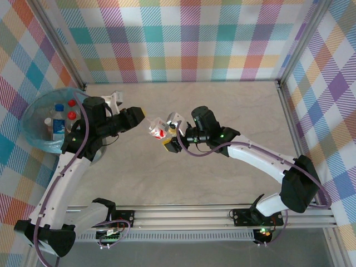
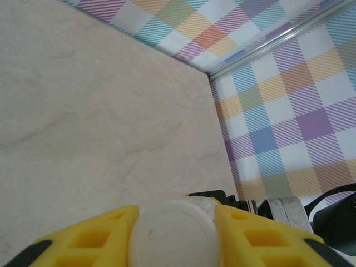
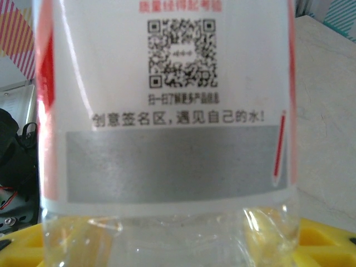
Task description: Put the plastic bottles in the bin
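The left gripper point(image 2: 173, 221) is pressed in on the white cap point(image 2: 172, 238) of a small clear plastic bottle point(image 1: 157, 132). In the left wrist view its yellow fingers point(image 2: 92, 236) sit against the cap on either side, with no gap to be seen. The right gripper point(image 1: 168, 137) pinches the same bottle further down its body. In the right wrist view the bottle's white label looms close, with red edging, a square code and a grey band, and yellow fingers point(image 3: 328, 239) flank the clear base. Both grippers therefore hold one bottle, which hangs above the middle of the pale, marble-patterned table point(image 1: 222, 100), between the two arms, with its cap end toward the left.

The bin point(image 1: 26, 119) is round and lined with a teal bag. It stands at the left side of the table, partly under the left arm. Several bottles point(image 1: 58, 119) with red and blue caps already lie inside it.

This looks like a hand-over from the right arm to the left, since the bin is on the left arm's side. The next move calls for the right gripper to let go, but only once the left grip is firm. The cap is a small, round hold, and the bottle may swing or slip when its body is freed. The left arm would then need to carry the bottle left, over the bin's mouth, and release it there.
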Robot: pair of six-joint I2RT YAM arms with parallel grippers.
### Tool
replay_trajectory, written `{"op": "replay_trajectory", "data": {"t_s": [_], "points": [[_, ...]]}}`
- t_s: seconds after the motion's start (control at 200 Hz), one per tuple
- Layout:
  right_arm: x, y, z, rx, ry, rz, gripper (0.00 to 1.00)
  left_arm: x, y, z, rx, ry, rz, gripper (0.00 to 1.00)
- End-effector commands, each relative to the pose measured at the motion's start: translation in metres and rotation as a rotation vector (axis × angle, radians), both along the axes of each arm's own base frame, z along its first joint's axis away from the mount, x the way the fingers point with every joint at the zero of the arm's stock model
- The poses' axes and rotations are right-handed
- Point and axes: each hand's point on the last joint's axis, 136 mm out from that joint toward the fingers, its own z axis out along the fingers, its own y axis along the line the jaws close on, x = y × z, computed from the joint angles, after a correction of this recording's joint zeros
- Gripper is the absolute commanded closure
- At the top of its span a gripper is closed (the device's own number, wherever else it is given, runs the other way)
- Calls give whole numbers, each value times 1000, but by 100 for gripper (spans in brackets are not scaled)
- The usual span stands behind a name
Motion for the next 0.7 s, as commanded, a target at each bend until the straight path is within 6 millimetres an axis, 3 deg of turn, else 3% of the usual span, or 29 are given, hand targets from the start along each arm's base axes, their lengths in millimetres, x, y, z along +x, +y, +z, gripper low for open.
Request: {"op": "replay_trajectory", "data": {"t_s": [0.0, 0.11, 0.2, 0.34, 0.6, 0.695], "points": [[-3, 1, 15, 52, -16, 22, 38, -2, -8, 8, -18, -30, -34, 70], [-3, 2, 14, 46, -10, 22, 37, -2, -7, 12, -20, -41, -27, 81], [-2, 2, 15, 45, -4, 21, 29, -1, -1, 18, -15, -59, 4, 100], [2, 1, 22, 56, -13, -9, 0, -2, 23, 34, 35, -118, 136, 100], [-2, -1, 39, 95, -28, -10, 0, -20, 104, 111, 308, -333, 472, 100], [-6, 7, 46, 104, -27, -10, 1, -29, 139, 137, 454, -379, 615, 100]]}}
